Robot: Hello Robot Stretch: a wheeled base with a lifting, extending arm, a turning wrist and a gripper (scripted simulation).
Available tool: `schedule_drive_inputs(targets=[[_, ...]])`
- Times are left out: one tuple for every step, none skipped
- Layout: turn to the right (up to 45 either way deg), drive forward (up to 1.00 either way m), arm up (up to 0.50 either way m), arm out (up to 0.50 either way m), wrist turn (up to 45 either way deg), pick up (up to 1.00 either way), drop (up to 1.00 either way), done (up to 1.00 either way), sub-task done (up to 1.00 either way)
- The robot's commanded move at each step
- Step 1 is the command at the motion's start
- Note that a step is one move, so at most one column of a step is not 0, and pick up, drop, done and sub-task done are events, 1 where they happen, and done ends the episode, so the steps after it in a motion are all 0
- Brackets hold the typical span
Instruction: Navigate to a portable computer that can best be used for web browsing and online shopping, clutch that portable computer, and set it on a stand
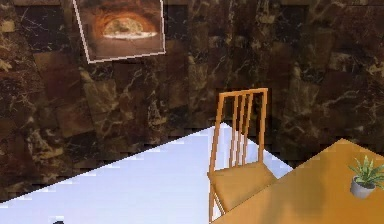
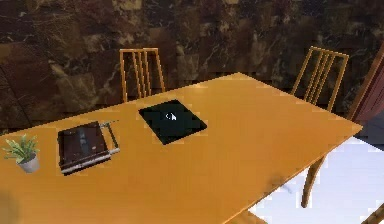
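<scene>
Arm side view: we had a long orange wooden table [image 2: 250, 130] across most of the frame. The best match for the portable computer was a flat black slab [image 2: 172, 121] with a small pale mark at its centre, shaped like a closed laptop. It lay flat on the tabletop, roughly mid-table, toward the far edge.

Near it, toward that view's left, lay a flat dark-brown item with a pale grey frame [image 2: 88, 146], apart from the slab. We couldn't tell what it was. Further left, by the table end, stood a small potted plant [image 2: 22, 152] in a pale pot.

Two wooden slat-back chairs stood on the far side of the table, one behind the slab [image 2: 141, 72] and one at the right end [image 2: 322, 75]. Dark marble wall [image 2: 230, 35] behind, pale floor [image 2: 350, 190] at bottom right.

Forward view: table corner [image 1: 320, 195] at lower right with the plant [image 1: 366, 177] on it, a chair [image 1: 240, 150] just beside it, a framed picture [image 1: 120, 28] on the marble wall.

Claw state: we couldn't tell.
</scene>
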Motion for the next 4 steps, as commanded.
schedule_drive_inputs(targets=[[0.0, 0.00, 0.38, 0.00, 0.0, 0.00, 0.00, 0.00, 0.00], [0.0, 0.00, 0.00, 0.50, 0.0, 0.00, 0.00, 0.00, 0.00], [0.0, 0.00, 0.00, 0.00, 45.0, 0.00, 0.00, 0.00, 0.00], [0.0, 0.00, 0.00, 0.00, 45.0, 0.00, 0.00, 0.00, 0.00]])
